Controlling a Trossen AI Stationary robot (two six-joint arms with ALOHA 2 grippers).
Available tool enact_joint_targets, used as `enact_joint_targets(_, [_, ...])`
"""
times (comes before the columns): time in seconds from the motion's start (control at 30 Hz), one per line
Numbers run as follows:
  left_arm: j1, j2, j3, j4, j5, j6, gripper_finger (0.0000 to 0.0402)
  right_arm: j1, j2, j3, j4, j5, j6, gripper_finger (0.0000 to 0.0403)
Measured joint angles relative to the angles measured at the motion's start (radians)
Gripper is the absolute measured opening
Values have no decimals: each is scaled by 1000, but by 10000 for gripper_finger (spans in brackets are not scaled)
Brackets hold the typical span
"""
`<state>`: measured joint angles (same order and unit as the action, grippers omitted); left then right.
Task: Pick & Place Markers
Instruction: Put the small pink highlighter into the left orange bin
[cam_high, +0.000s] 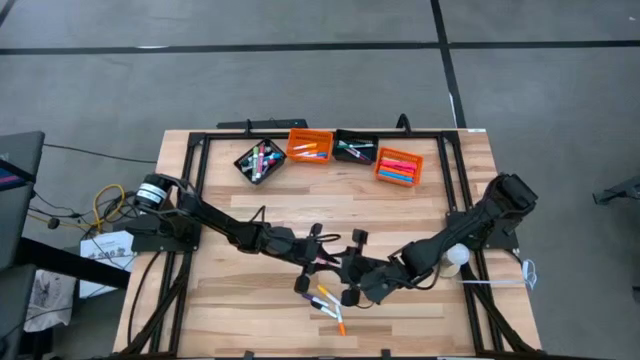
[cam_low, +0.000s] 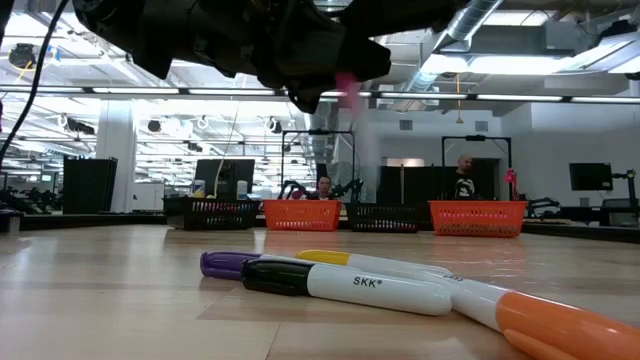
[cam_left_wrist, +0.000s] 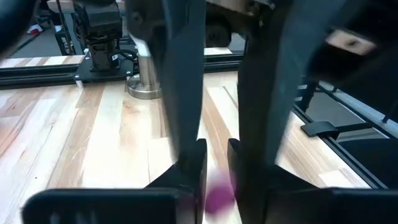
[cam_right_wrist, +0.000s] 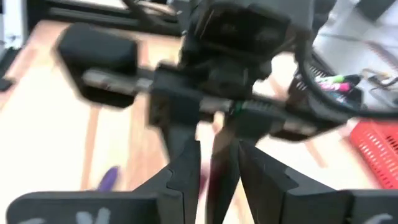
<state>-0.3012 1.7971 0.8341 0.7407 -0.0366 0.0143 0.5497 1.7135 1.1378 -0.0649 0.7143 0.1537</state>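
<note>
Grippers meet mid-table: left gripper (cam_high: 322, 262) looks clamped on a pink marker (cam_left_wrist: 217, 198); right gripper (cam_high: 352, 278) touching it, grip unclear to me. Loose markers (cam_high: 330, 305) lie just beside on the table (cam_high: 230, 320). Light, stiff, slick barrels, I'd pinch mid-body.

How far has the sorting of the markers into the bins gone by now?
Partly done. The four bins at the far edge, such as the right orange bin, already hold markers. In hand: the left gripper and right gripper meet at mid-table around a pink marker, apparently handing it over; which one holds it is unclear. Left: loose markers on the table, including a black-capped marker and a purple-capped marker.
</note>
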Motion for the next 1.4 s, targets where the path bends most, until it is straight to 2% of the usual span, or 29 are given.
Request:
enact_joint_targets(0.27, [3,-11,1,-4,-4,1,6,36,-51,-1,-57,-3,45,102])
enact_joint_targets(0.47, [11,-13,1,-32,-26,5,7,66,-73,0,-115,51,59,102])
enact_joint_targets(0.6, [29,-33,1,-138,-32,-8,6,72,-99,0,-217,49,134,102])
enact_joint_targets(0.73, [27,-57,1,-303,-35,34,19,79,-107,0,-335,44,221,102])
enact_joint_targets(0.87, [35,-62,1,-396,-54,122,51,86,-107,0,-411,37,266,102])
enact_joint_targets(1.0, [40,-62,1,-404,-38,206,91,89,-107,0,-438,17,273,102])
enact_joint_targets(1.1, [41,-62,9,-403,23,214,111,99,-107,0,-449,17,262,102])
enact_joint_targets(1.4, [25,39,76,-421,46,278,113,111,-107,0,-479,15,260,102])
